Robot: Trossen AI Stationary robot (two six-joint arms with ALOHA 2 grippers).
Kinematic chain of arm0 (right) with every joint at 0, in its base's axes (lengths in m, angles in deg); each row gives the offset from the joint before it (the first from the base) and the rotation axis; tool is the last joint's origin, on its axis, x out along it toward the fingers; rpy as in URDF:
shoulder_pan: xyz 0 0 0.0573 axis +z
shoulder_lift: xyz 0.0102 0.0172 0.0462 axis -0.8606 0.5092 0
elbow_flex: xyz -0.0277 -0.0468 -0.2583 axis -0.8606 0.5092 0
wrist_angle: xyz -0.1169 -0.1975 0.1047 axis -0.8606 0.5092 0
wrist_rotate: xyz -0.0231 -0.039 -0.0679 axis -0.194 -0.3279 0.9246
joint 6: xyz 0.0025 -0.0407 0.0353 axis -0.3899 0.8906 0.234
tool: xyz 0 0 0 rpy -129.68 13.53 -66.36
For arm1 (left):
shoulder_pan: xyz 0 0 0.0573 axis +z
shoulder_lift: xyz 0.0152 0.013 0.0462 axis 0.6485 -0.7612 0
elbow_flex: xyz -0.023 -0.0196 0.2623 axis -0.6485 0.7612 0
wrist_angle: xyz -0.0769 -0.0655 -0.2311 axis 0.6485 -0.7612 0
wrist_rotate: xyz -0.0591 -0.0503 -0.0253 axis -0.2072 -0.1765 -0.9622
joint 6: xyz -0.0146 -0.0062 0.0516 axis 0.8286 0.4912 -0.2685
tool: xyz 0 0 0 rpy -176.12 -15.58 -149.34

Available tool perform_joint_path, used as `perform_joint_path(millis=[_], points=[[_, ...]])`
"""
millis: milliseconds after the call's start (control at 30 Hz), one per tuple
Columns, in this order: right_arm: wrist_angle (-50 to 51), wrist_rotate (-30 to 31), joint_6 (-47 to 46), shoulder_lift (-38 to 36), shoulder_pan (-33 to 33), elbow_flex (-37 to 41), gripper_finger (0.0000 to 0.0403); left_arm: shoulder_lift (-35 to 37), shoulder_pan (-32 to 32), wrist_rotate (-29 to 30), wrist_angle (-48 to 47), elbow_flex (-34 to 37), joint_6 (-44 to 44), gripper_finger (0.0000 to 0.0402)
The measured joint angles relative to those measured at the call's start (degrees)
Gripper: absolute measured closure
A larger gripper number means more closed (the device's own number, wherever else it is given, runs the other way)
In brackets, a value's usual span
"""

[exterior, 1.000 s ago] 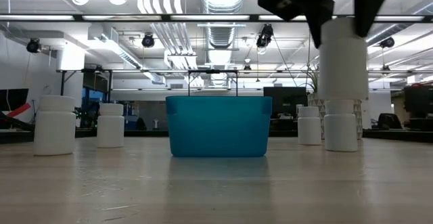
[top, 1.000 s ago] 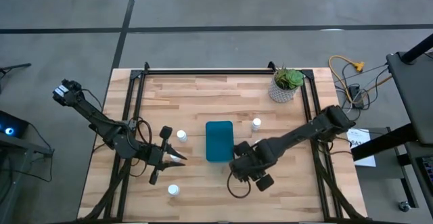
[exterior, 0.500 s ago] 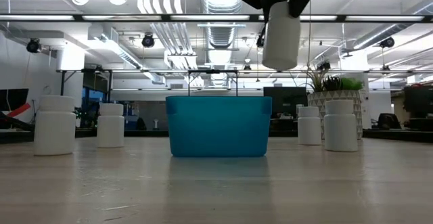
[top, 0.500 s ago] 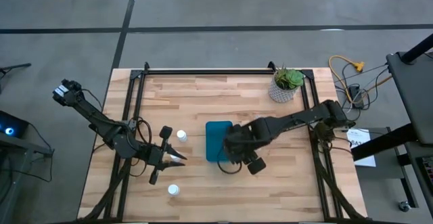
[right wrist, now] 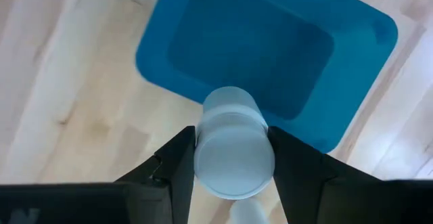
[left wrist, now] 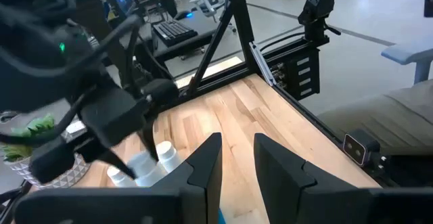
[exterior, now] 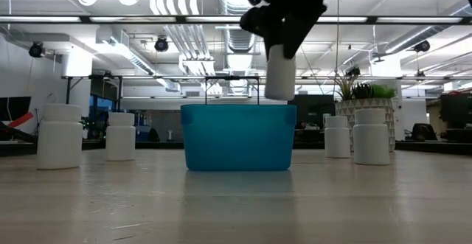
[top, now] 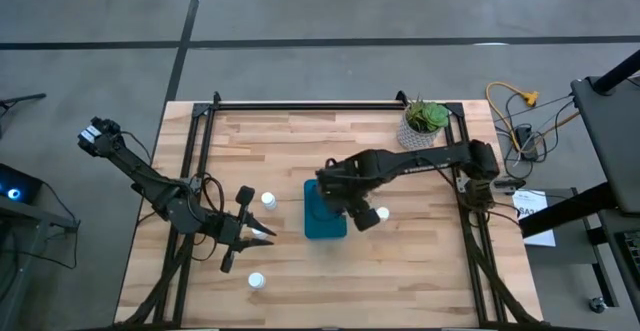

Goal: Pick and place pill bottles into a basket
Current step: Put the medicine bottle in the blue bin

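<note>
From above, the right gripper [top: 345,199] has swung in from the near right of the bench [top: 290,281] over the last second and now hangs over the right-hand edge of the basket [top: 322,221], which brings the carried pill bottle to the drop-off; a second bottle [top: 382,213] stands just right of the basket, three more [top: 267,200] [top: 256,281] stand on the left half, and the plant pot [top: 420,131] sits at the far right corner. The left gripper [top: 262,233] waits near the left three, its fingers part open on nothing. At bench height, the held bottle [exterior: 280,73] has travelled from the picture's right to above the basket's [exterior: 237,137] right end and hangs upright, its base about level with the rim, not yet inside; four other bottles stand in view, two on each side. The left wrist camera shows that arm's own fingers [left wrist: 206,170] part open with nothing between them, the right arm beyond, and two bottles [left wrist: 145,164] behind it. The right wrist camera looks down the clamped bottle [right wrist: 233,149] gripped between both fingers [right wrist: 174,166], with the basket [right wrist: 358,34] below it holding nothing I can see; the bottle overlaps the rim rather than the hollow, so I judge a little more travel inward is wanted before release.
</note>
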Motion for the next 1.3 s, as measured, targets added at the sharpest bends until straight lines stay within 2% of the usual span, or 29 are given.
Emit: perform_joint_path(millis=[333,500,800,900,1300], points=[[2.0,1.7,6.0,10.8,-2.7,-9.5,0.0252,0.0,0.0,0.0,0.0,0.0,0.0,0.0332],[1.9,1.7,7.7,13.0,-4.5,-12.5,0.0252,0.0,0.0,0.0,-0.1,0.0,0.0,0.0332],[0.9,0.7,8.3,12.3,-7.1,-10.6,0.0252,0.0,0.0,0.0,-0.1,0.0,0.0,0.0332],[0.0,-1.2,8.6,12.3,-7.2,-9.4,0.0252,0.0,0.0,0.0,-0.1,0.0,0.0,0.0332],[-2.7,-1.4,9.8,12.3,-7.3,-4.7,0.0252,0.0,0.0,0.0,-0.1,0.0,0.0,0.0332]])
